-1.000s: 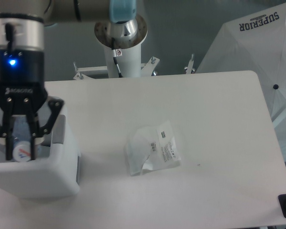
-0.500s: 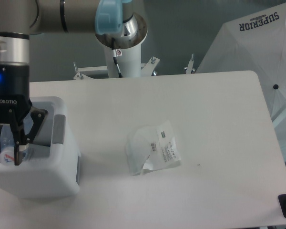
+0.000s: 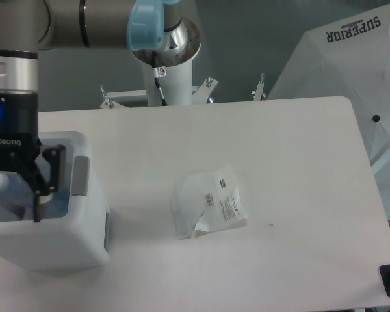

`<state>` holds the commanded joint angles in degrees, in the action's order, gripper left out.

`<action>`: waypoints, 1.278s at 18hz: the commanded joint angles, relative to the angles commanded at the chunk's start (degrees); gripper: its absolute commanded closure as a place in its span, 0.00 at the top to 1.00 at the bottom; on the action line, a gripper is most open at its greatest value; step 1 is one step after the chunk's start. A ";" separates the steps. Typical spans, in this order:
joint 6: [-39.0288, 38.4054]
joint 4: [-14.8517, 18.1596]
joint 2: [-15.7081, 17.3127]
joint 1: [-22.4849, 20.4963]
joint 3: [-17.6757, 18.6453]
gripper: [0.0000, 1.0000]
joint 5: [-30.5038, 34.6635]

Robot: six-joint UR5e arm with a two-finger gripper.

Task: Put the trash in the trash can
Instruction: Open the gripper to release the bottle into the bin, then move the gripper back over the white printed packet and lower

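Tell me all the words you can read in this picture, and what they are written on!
"SUPERIOR" stands on the white umbrella at the top right.
"ROBOTIQ" stands on the black body above the gripper, over the trash can.
The white labels on the plastic bag carry print and small codes, too small to read.
A small tag on the robot's white base post is too blurred to read.
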<state>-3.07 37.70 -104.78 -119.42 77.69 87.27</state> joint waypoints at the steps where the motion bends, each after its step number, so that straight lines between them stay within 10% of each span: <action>1: -0.09 0.09 0.44 -1.76 1.57 1.00 0.00; 11: 7.09 0.09 1.25 -17.24 15.81 1.00 -0.17; 23: 25.22 0.09 -10.35 -17.52 24.27 0.99 9.14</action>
<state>22.15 37.79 -115.13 -136.93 101.95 96.42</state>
